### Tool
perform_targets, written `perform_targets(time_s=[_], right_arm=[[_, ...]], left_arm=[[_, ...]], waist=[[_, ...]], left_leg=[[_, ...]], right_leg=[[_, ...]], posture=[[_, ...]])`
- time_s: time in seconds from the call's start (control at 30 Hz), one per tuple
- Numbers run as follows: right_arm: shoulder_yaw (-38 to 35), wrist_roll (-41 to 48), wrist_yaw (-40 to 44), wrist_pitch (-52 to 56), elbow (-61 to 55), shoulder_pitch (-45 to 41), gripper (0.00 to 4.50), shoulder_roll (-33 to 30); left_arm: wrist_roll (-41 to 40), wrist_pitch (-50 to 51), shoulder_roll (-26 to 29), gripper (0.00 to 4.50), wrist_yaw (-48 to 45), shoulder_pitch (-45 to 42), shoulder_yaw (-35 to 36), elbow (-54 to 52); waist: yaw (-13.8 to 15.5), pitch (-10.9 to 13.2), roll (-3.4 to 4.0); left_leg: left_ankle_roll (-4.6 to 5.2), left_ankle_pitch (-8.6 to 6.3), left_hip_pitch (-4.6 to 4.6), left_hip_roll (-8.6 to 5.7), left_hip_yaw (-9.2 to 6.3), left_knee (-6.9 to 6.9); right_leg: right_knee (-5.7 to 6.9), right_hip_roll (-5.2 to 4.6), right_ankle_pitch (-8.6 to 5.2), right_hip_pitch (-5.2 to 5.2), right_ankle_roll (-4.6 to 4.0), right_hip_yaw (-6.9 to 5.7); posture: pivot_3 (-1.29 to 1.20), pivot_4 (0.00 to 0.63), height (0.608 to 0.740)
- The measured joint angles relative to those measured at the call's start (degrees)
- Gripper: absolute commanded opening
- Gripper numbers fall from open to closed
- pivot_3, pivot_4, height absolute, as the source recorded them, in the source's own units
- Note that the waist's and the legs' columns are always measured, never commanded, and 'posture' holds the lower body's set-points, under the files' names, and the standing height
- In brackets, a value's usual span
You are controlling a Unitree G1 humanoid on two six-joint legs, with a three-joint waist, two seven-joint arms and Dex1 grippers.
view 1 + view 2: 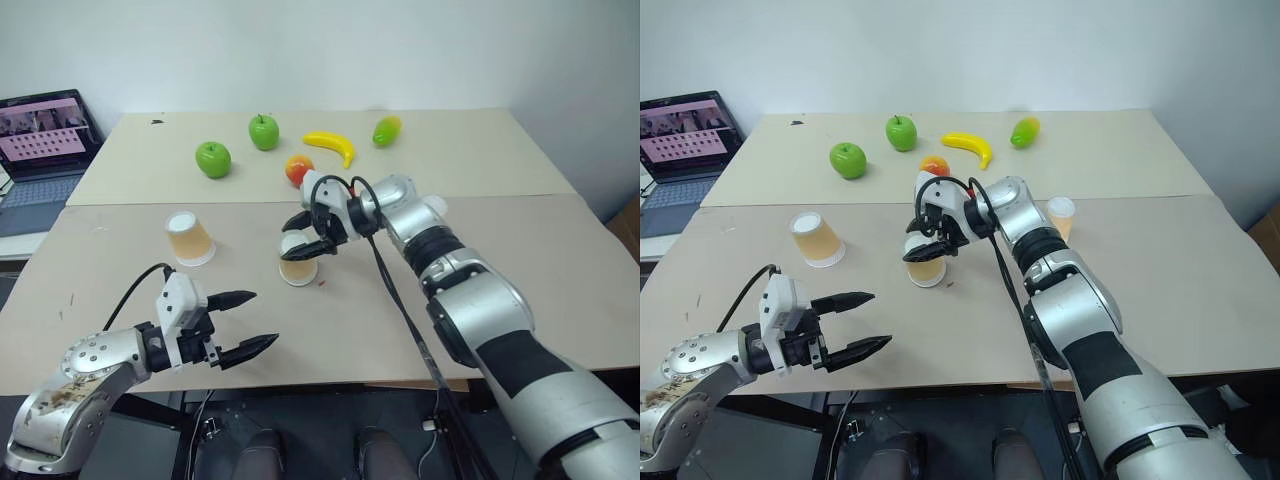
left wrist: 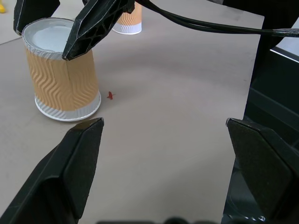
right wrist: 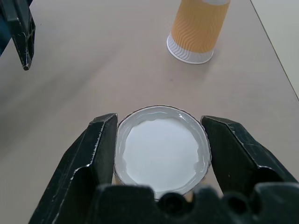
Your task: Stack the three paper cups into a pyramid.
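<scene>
Reading across the table from your left: your left gripper hangs low over the near edge with its 2 fingers spread wide and nothing between them, so it is idle for now. Just beyond it, the left cup stands upside down on the table, base up, well apart from its neighbour. Next comes the middle cup, also inverted; your right gripper is over its upturned base, 1 finger on either side of the rim. In the right wrist view the fingers flank the white base closely, and it is too close to call whether they touch it or stand just off it, so I cannot tell if the cup is gripped or has just been let go. The cup itself sits flat on the table with its rim down. Further right, the third cup stands alone past the right forearm, partly hidden by it, well apart from the other 2. Progress as I judge it: no pyramid exists yet. All 3 cups are on the table, none on another, and the 2 that would serve as the base are not side by side. What is left: bring 2 cups together so they touch or nearly touch, then set the third across their bases. The fruit at the far side is not involved.
</scene>
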Motion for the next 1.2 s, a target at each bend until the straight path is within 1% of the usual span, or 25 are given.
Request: perform_targets(time_s=[0.03, 0.2, 0.33, 0.43, 0.47, 0.53, 0.57, 0.6, 0.7, 0.77, 0.83, 0.9, 0.97, 1.03, 1.07, 1.2], right_arm=[[-0.44, -0.02, -0.37, -0.09, 0.26, 0.0, 4.47, 0.03], [-1.48, -1.18, -1.01, -0.36, 0.9, 0.0, 4.47, 0.03], [-3.72, -1.0, 2.51, -0.34, 0.55, 0.0, 4.47, -1.21], [-5.52, 0.19, 6.26, -0.02, -2.54, 0.01, 4.47, -3.98], [-6.79, 1.5, 8.4, 1.14, -6.7, 0.48, 4.47, -6.07], [-8.33, 3.51, 9.59, 3.13, -12.88, 1.87, 4.47, -8.89], [-9.66, 4.84, 9.23, 6.3, -19.59, 4.8, 4.47, -11.07], [-11.57, 6.4, 7.99, 10.22, -28.57, 10.13, 4.47, -14.3], [-15.1, 7.76, 3.13, 19.53, -43.82, 24.27, 4.47, -21.37], [-18.17, 7.98, -2.45, 28.7, -59.57, 39.83, 4.47, -25.49], [-19.75, 7.94, -6.78, 35.0, -66.42, 48.05, 4.47, -26.26], [-22.74, 7.03, -15.24, 41.69, -74.93, 55.26, 4.47, -25.96], [-25.72, 3.94, -25.33, 45.36, -77.58, 56.14, 4.47, -23.92], [-27.21, 0.86, -34.47, 46.4, -78.03, 56.06, 4.47, -21.85], [-27.91, -0.04, -39.07, 46.55, -77.49, 55.37, 4.47, -19.58], [-28.15, 0.28, -48.67, 45.31, -71.81, 48.85, 4.47, -12.7]], left_arm=[[0.0, 0.0, 0.0, 4.5, 0.02, 0.01, 0.01, -0.02], [0.05, -0.05, -0.04, 4.5, 0.26, 0.08, 0.01, -0.06], [0.6, -0.12, -0.18, 4.5, 0.46, -0.11, -0.03, -0.05], [0.78, -0.19, -0.24, 4.5, 0.45, -0.26, -0.05, -0.02], [0.82, -0.22, -0.32, 4.5, 0.43, -0.3, -0.12, -0.02], [0.9, -0.33, -0.45, 4.5, 0.39, -0.31, -0.27, -0.01], [1.2, -0.46, -0.56, 4.5, 0.4, -0.5, -0.62, 0.0], [1.52, -0.73, -0.92, 4.5, 0.51, -0.58, -0.89, 0.04], [1.81, -1.06, -1.59, 4.5, 1.05, -0.03, -0.66, 0.42], [1.89, -1.17, -2.15, 4.5, 1.39, -0.26, -0.61, 0.68], [1.92, -1.17, -2.16, 4.5, 1.51, -0.08, -0.38, 1.14], [1.93, -1.19, -2.14, 4.5, 1.33, -0.42, -0.38, 1.34], [1.98, -1.19, -2.14, 4.5, 0.96, -0.72, -0.6, 1.68], [2.03, -1.19, -2.18, 4.5, 0.5, -1.24, -1.12, 1.98], [2.07, -1.19, -2.2, 4.5, 0.39, -1.62, -1.31, 2.42], [3.02, -1.22, -2.84, 4.5, 0.43, -4.65, -3.01, 4.15]], waist=[[-0.05, 0.0, 0.0], [-0.55, 0.0, 0.0], [-0.69, 0.0, 0.0], [-0.67, 0.03, 0.01], [-0.65, 0.05, 0.02], [-0.54, 0.05, 0.01], [-0.34, 0.04, 0.0], [0.31, 0.02, -0.02], [1.31, 0.03, -0.02], [1.98, 0.03, -0.03], [1.67, 0.09, 0.09], [0.6, 0.08, 0.14], [-0.18, 0.07, 0.13], [-0.33, 0.06, 0.11], [-0.4, 0.05, 0.1], [-0.78, 0.06, 0.11]], left_leg=[[0.0, 0.0, 0.0, 0.0, 0.0, -0.01], [0.0, 0.0, -0.02, 0.0, 0.0, -0.01], [0.0, 0.0, -0.02, 0.0, 0.0, -0.01], [0.0, 0.0, -0.04, 0.0, 0.0, 0.0], [0.0, 0.0, -0.08, 0.0, 0.0, -0.01], [0.0, 0.0, -0.07, 0.0, -0.02, -0.03], [0.0, 0.0, -0.06, 0.0, -0.03, -0.03], [0.0, -0.01, -0.07, -0.01, -0.08, -0.03], [0.01, -0.01, -0.15, -0.08, -0.04, 0.04], [0.02, -0.03, -0.13, -0.04, -0.06, 0.06], [0.02, -0.02, -0.15, -0.06, 0.09, 0.07], [0.02, -0.02, 0.01, -0.03, 0.13, 0.06], [0.02, -0.02, 0.17, 0.0, 0.14, 0.05], [0.02, -0.02, 0.29, 0.01, 0.12, 0.01], [0.02, -0.02, 0.28, 0.02, 0.12, -0.01], [0.02, -0.02, 0.01, -0.03, 0.11, -0.01]], right_leg=[[0.0, 0.0, 0.0, -0.01, 0.0, 0.0], [0.04, 0.0, -0.01, -0.05, -0.01, 0.0], [0.03, 0.0, -0.01, -0.04, -0.01, 0.0], [0.03, -0.01, -0.01, -0.04, -0.01, 0.0], [0.03, -0.02, -0.01, -0.08, -0.01, 0.0], [0.01, -0.01, -0.01, -0.04, 0.0, -0.02], [0.01, -0.02, -0.01, -0.01, 0.0, -0.03], [-0.02, -0.05, -0.01, 0.05, 0.0, -0.1], [-0.14, -0.12, -0.02, 0.08, 0.0, -0.09], [-0.11, -0.09, -0.07, 0.08, -0.01, -0.13], [0.04, -0.09, -0.07, -0.1, -0.01, 0.09], [0.15, -0.03, -0.07, -0.02, -0.01, 0.15], [0.15, 0.03, -0.06, 0.11, -0.03, 0.19], [0.09, 0.07, -0.09, 0.23, -0.04, 0.16], [0.07, 0.08, -0.09, 0.22, -0.04, 0.16], [0.04, 0.02, -0.09, 0.04, -0.04, 0.15]], posture=[[0.0, 0.15, 0.732], [0.0, 0.15, 0.732], [0.0, 0.15, 0.732], [0.0, 0.15, 0.732], [0.0, 0.15, 0.732], [0.0, 0.15, 0.732], [0.0, 0.15, 0.732], [0.0, 0.15, 0.732], [0.0, 0.15, 0.732], [0.0, 0.15, 0.732], [0.0, 0.15, 0.732], [0.0, 0.15, 0.732], [0.0, 0.15, 0.732], [0.0, 0.15, 0.732], [0.0, 0.15, 0.732], [0.0, 0.15, 0.732]])
